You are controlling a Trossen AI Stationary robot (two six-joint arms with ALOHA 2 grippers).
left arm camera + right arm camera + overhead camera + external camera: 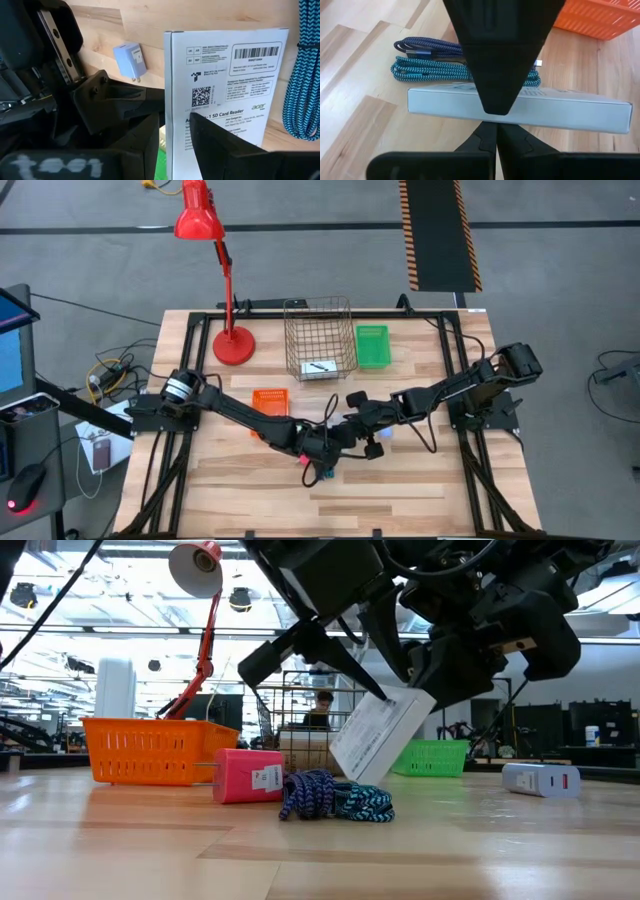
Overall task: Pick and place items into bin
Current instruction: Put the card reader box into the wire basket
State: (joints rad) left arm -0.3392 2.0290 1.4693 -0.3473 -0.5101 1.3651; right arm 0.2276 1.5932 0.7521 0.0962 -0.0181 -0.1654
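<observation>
A white card-reader box (pixel 220 65) with black print hangs tilted above the table (pixel 385 730), with my left gripper (pixel 175 125) clamped part open on it at the table's middle (pixel 325 448). My right gripper (pixel 495 127) is shut, its tips right at the box's narrow long side (pixel 560 110). Under the box lie coiled blue and teal cables (pixel 335 798). A pink charger (pixel 248 775) lies beside them and a light-blue charger (pixel 131 61) lies flat on the wood. The wire bin (pixel 318 340) at the back holds a white card (pixel 320 367). My left gripper pinches the box across its two broad faces, with one finger (pixel 235 145) on the printed face (pixel 210 107) and the other behind it. The fingers slant down from the table's left. The box is lifted clear and tilted above the cables. My right gripper's shut fingertips (pixel 495 135) stand at the box's narrow long side; I cannot tell whether they touch it.
An orange basket (pixel 270 401) sits left of centre and a green basket (pixel 372 345) right of the wire bin. A red desk lamp (pixel 232 340) stands at the back left. Both arms cross over the table's middle.
</observation>
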